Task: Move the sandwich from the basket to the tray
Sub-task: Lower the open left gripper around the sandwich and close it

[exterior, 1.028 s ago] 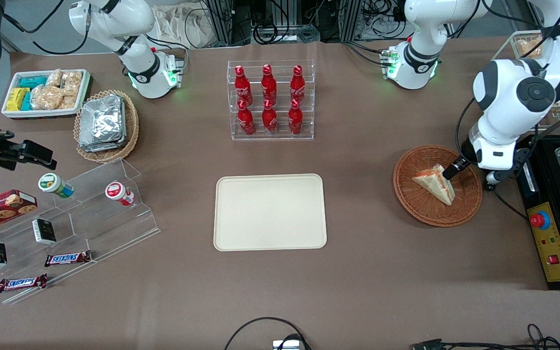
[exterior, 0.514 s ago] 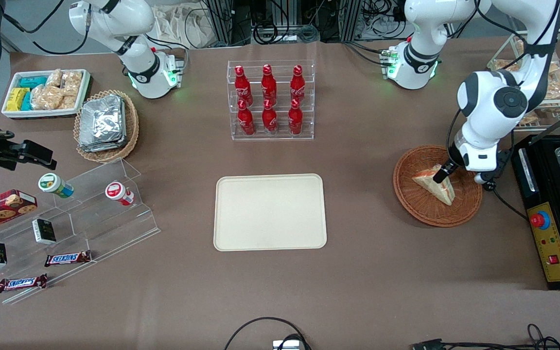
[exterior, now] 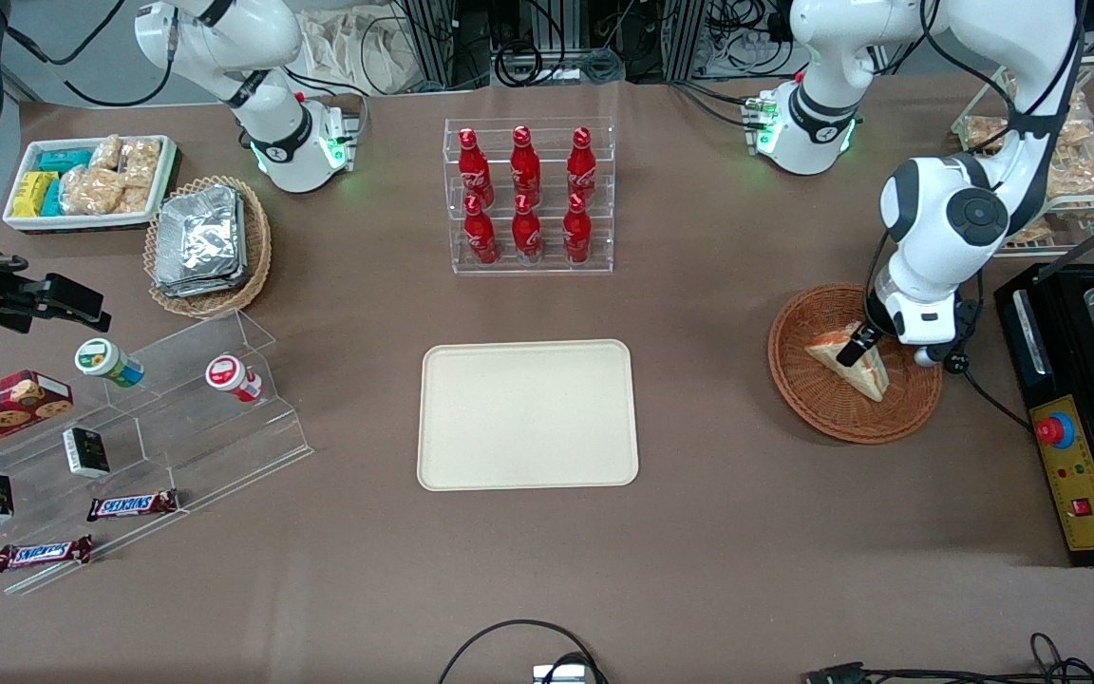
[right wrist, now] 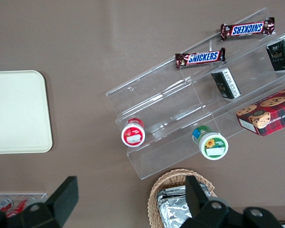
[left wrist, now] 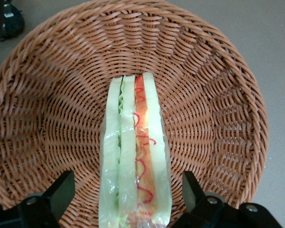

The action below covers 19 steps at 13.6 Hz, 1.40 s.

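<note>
Both fingers [left wrist: 61, 190] of the gripper [left wrist: 128, 199] stand spread wide, one on each side of the sandwich [left wrist: 135, 156], with a clear gap between each pad and the wrap, so nothing is gripped. In the front view the gripper [exterior: 854, 348] hangs low over the basket [exterior: 818, 394], right at the wedge's upper end, and the sandwich [exterior: 856, 366] lies inside the bowl, tilted across its floor. From the wrist the sandwich shows edge-on: white bread slices with a green layer on one side and a red-orange layer with squiggles of red sauce on the other, all under clear film. The basket [left wrist: 213, 95] weave surrounds it on every side, and the wedge rests on the bowl's bottom, away from the rim. The tray [exterior: 528, 414] sits on the brown table [exterior: 699, 532] well apart from the basket, toward the parked arm's end, with nothing on it. A clear rack of red bottles [exterior: 528, 195] stands farther from the front camera than the tray. Snack bars [exterior: 132, 504] and small jars [exterior: 110, 362] rest on clear steps at the parked arm's end.
</note>
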Each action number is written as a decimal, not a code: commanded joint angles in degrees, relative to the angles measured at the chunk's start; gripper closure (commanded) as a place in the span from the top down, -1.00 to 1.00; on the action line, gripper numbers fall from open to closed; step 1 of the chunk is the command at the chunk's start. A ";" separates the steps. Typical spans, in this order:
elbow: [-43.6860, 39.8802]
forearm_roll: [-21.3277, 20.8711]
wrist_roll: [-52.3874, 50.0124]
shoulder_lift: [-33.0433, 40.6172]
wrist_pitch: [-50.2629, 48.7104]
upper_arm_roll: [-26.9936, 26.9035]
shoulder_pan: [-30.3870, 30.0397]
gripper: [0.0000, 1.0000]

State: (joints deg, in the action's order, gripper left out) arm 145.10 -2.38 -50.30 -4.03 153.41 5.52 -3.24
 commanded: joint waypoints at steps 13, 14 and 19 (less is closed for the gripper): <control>-0.16 -0.70 5.62 3.14 -3.69 -0.24 1.48 -0.45; -0.86 -0.70 8.44 4.81 -6.43 -0.25 1.39 -0.45; -5.52 -0.70 23.02 8.78 -15.58 0.10 1.48 -0.45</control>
State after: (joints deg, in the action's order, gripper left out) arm 141.60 -2.62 -32.29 3.29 141.66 5.68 -2.33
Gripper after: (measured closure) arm 0.722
